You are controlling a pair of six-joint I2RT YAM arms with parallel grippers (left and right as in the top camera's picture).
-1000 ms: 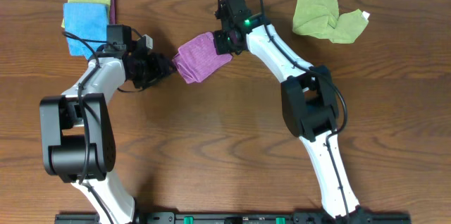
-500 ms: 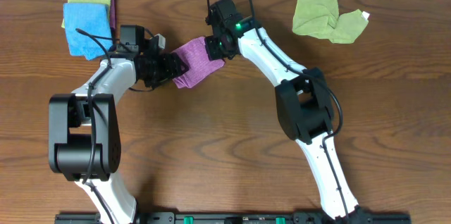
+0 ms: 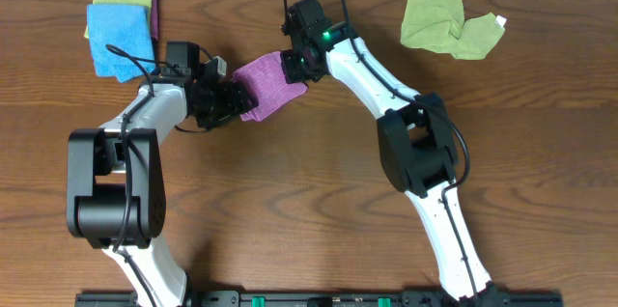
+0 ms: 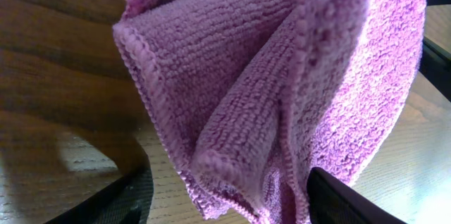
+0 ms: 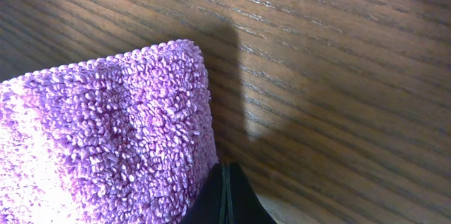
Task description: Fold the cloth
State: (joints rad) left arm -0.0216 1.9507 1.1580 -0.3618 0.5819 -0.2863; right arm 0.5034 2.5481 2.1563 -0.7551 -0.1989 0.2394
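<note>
The purple cloth [image 3: 268, 80] hangs folded just above the tabletop [image 3: 290, 201], left of center. The right fingers [image 5: 239, 208] pinch its far edge, and the left fingers [image 4: 345, 203] (spread wide) flank its near fold.

left arm [image 3: 145, 112]: white links, black joints | right arm [image 3: 372, 64]: same, green light [image 3: 326, 34]

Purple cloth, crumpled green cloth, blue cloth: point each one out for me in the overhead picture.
purple cloth [image 3: 270, 80], overhead view, middle of its folded top face.
crumpled green cloth [image 3: 435, 15], overhead view, centre of its bigger lobe.
blue cloth [image 3: 111, 32], overhead view, middle of its top face.
</note>
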